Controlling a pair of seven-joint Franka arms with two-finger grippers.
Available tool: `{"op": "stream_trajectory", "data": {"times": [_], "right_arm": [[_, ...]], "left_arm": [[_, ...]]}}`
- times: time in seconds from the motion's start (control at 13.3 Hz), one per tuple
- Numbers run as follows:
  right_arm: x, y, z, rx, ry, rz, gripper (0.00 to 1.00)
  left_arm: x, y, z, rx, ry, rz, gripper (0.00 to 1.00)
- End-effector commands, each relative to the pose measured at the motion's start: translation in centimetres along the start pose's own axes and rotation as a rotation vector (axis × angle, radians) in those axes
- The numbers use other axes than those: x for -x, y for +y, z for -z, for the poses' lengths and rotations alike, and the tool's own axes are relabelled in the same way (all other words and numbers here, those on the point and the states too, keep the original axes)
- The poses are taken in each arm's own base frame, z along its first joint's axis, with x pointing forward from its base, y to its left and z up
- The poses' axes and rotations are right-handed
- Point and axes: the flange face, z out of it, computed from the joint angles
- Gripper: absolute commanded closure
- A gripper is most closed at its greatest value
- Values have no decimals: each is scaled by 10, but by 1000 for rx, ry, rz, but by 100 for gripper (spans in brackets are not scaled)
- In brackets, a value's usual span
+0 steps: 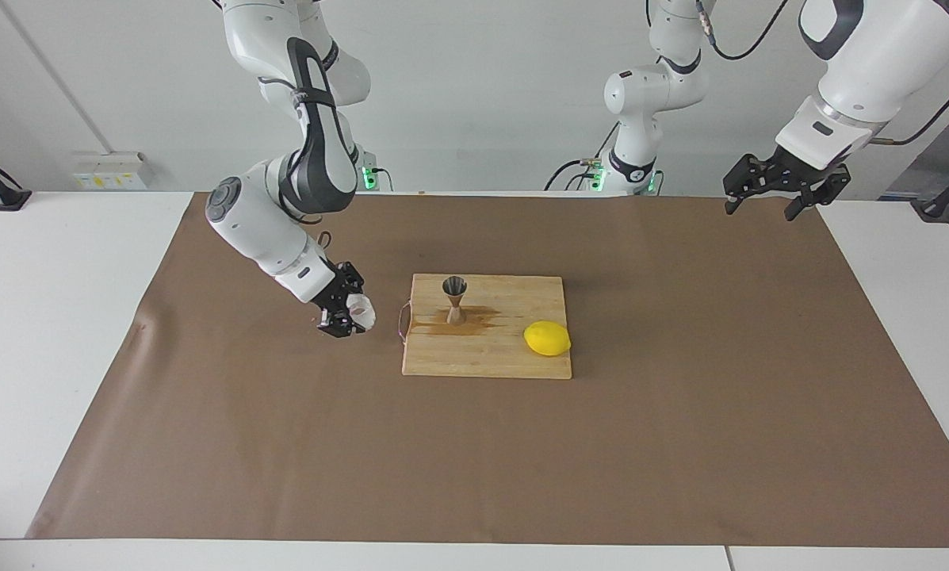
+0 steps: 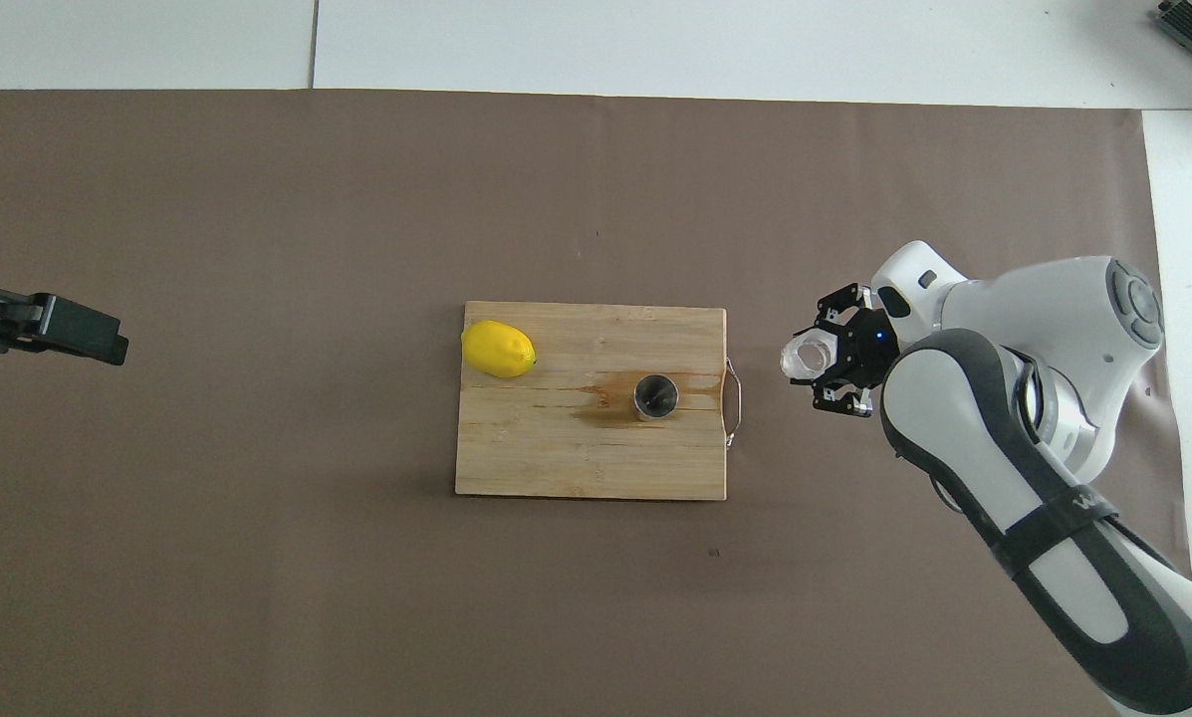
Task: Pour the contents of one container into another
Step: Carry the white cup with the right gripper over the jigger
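While our right claw (image 1: 346,311) hangs low over the brown paper (image 1: 680,412) covering the worktop (image 1: 46,333), it pinches the white crinkly cup (image 1: 361,311) between its fingers, and we see the cup's open mouth from above in the overhead view. From this claw, the wooden cutting board (image 1: 490,353) lies just beside it toward the left arm's end of the worktop, its wire handle (image 1: 402,320) on the edge closest to the claw. On the board the steel jigger (image 1: 454,299) stands upright, near the claw and apart from the cup, with a wet brown stain (image 1: 474,321) around its foot. Past the jigger from the claw, 1 yellow lemon (image 1: 547,339) rests on the board's corner.

Our left claw (image 1: 783,190) waits in the air over the paper's edge at the left arm's end, well apart from the board, its 2 fingers spread and holding nothing.
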Motion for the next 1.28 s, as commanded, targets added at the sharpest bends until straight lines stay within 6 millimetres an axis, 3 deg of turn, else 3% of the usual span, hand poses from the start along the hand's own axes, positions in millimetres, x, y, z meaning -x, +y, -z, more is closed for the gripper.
{"op": "stream_trajectory", "data": {"times": [0.0, 0.15, 0.6, 1.21], "right_arm": [[-38, 3, 18, -6, -54, -25, 65], [-70, -2, 19, 0, -108, -29, 65], [-131, -19, 15, 32, -270, -3, 65], [-167, -38, 10, 93, -438, 69, 65]], "left_arm": [[2, 1, 5, 2, 11, 2, 0], [1, 0, 6, 2, 14, 10, 0], [2, -3, 5, 4, 11, 20, 0], [-1, -3, 0, 6, 4, 21, 0]]}}
